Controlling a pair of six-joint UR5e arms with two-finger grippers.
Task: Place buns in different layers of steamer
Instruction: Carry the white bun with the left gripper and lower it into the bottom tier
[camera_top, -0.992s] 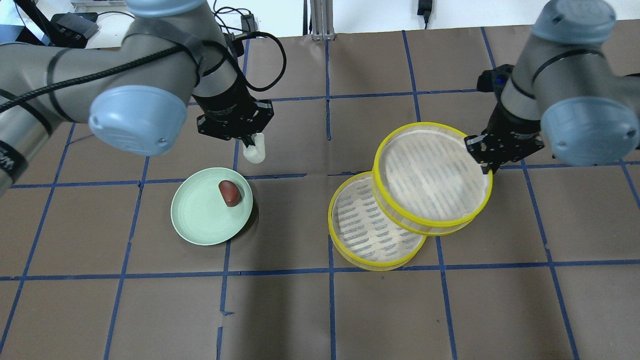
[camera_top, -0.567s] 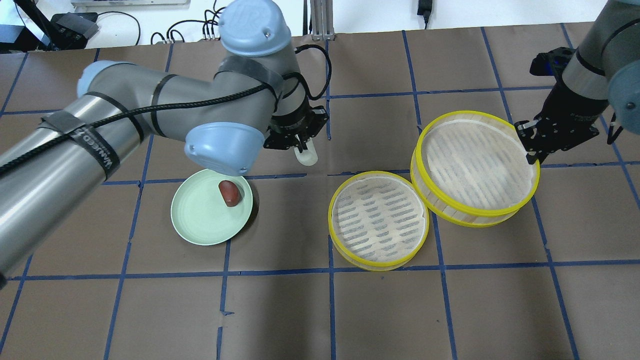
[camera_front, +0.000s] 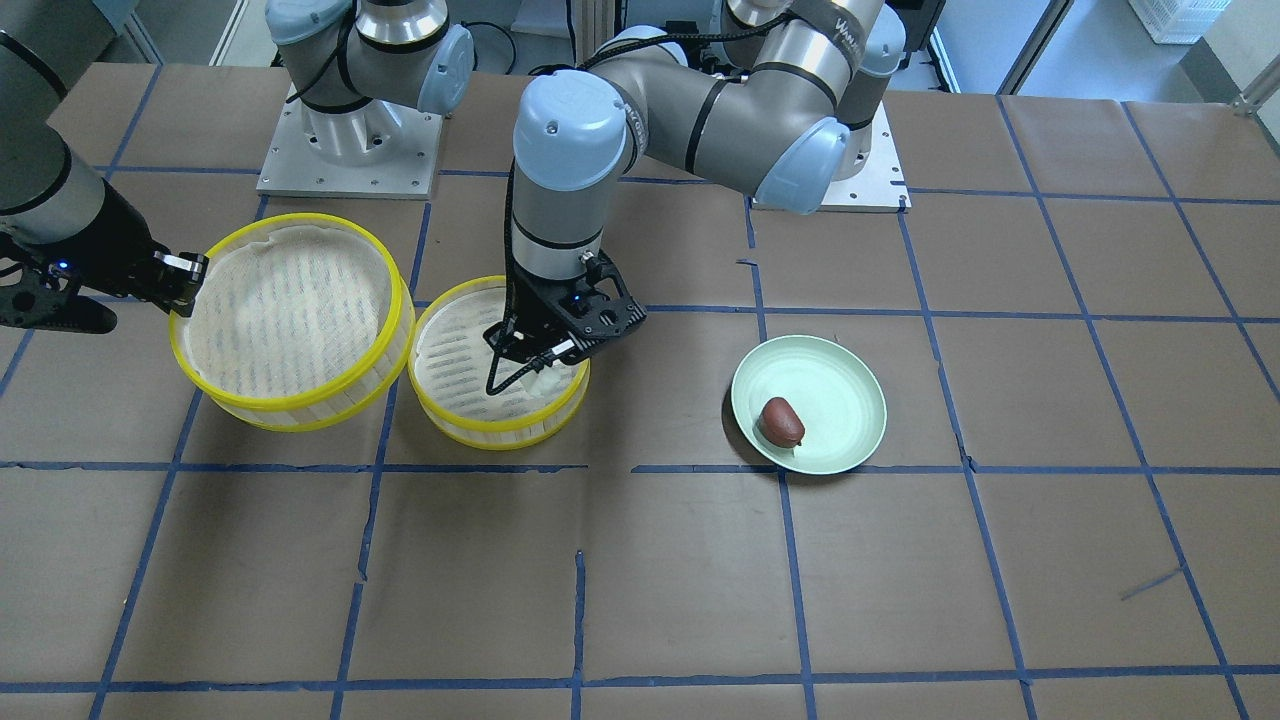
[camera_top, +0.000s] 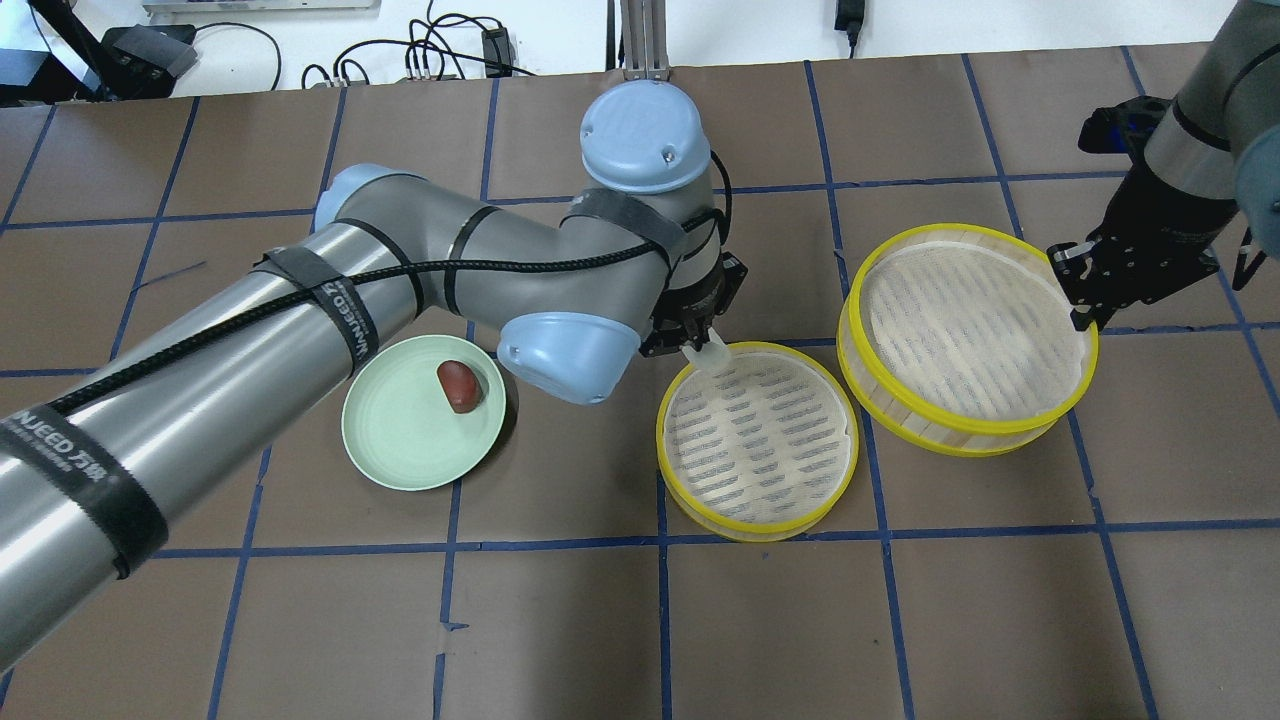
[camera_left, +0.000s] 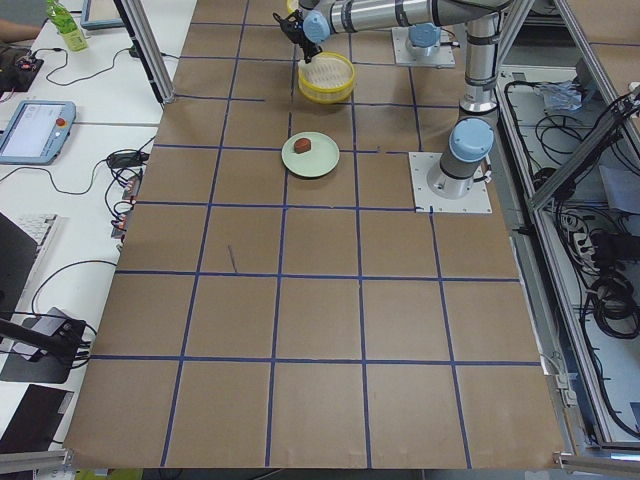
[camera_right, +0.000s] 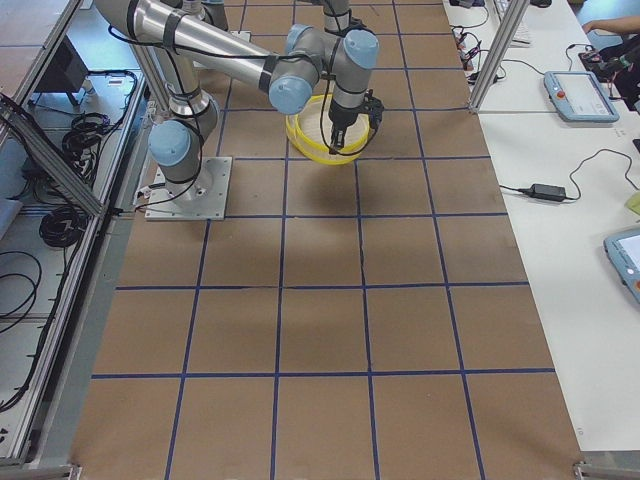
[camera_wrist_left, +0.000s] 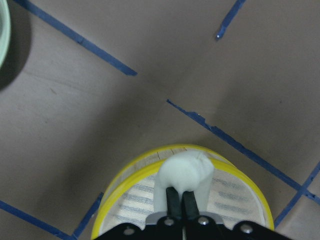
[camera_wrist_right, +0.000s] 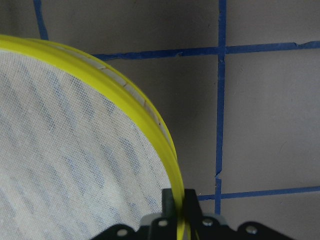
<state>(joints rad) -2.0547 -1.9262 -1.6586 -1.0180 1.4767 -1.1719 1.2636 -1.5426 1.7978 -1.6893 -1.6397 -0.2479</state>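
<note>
My left gripper (camera_top: 702, 347) is shut on the white bun (camera_top: 714, 353) and holds it over the far rim of one steamer layer (camera_top: 662, 440) that sits on the table. The left wrist view shows the bun (camera_wrist_left: 185, 172) between the fingers, above the yellow rim (camera_wrist_left: 125, 182). My right gripper (camera_top: 1080, 318) is shut on the rim of the other layer (camera_top: 960, 428), which it holds slightly tilted in the air beside the first. The right wrist view shows that rim (camera_wrist_right: 150, 125) pinched. The reddish-brown bun (camera_top: 460, 386) lies on the pale green plate (camera_top: 400, 440).
In the front-facing view the plate (camera_front: 840, 400) is right of the two layers (camera_front: 300, 410). The brown table cover carries a grid of blue tape (camera_top: 660, 545). Cables and a metal post (camera_top: 640, 40) are at the far edge.
My left arm has swung right, carrying the white bun from beside the plate to the first layer's far rim. My right gripper has drawn the second layer right, off the first.
</note>
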